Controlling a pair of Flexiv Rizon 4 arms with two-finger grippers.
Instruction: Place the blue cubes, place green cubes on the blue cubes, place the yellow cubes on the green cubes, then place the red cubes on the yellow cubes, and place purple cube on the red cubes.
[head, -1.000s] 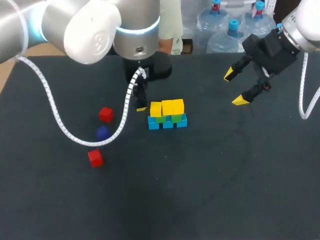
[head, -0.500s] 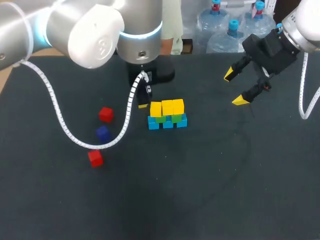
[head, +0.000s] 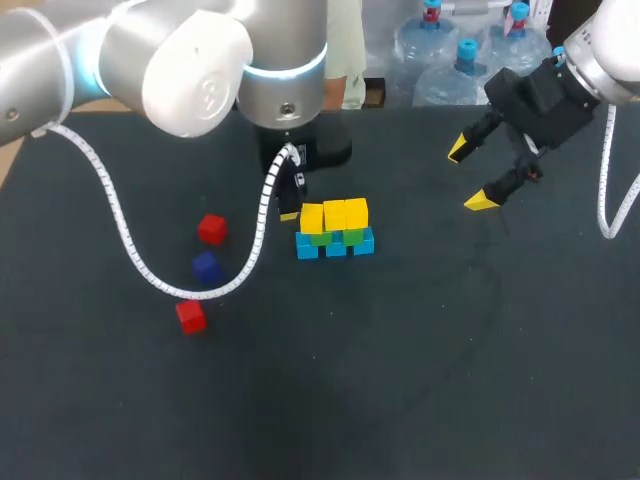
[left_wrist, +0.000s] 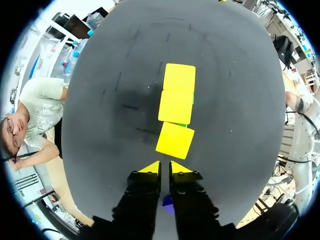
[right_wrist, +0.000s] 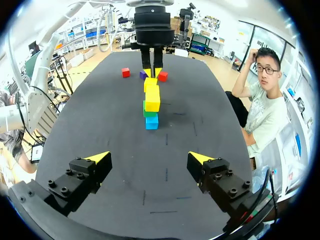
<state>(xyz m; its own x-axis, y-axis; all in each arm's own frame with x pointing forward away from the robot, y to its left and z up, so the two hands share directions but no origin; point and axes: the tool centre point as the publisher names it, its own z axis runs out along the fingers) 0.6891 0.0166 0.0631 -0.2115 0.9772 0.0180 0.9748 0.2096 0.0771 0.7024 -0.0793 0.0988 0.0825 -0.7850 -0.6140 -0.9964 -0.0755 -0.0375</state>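
Ahead of your closed, empty left gripper (left_wrist: 165, 169) sit yellow cubes (left_wrist: 175, 106). Your right gripper (right_wrist: 149, 159) gapes wide, empty.

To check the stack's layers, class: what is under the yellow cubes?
Green cubes, resting on blue cubes. The yellow cubes hide most of the green, so their number is unclear.

Bright, even light — soft shadows
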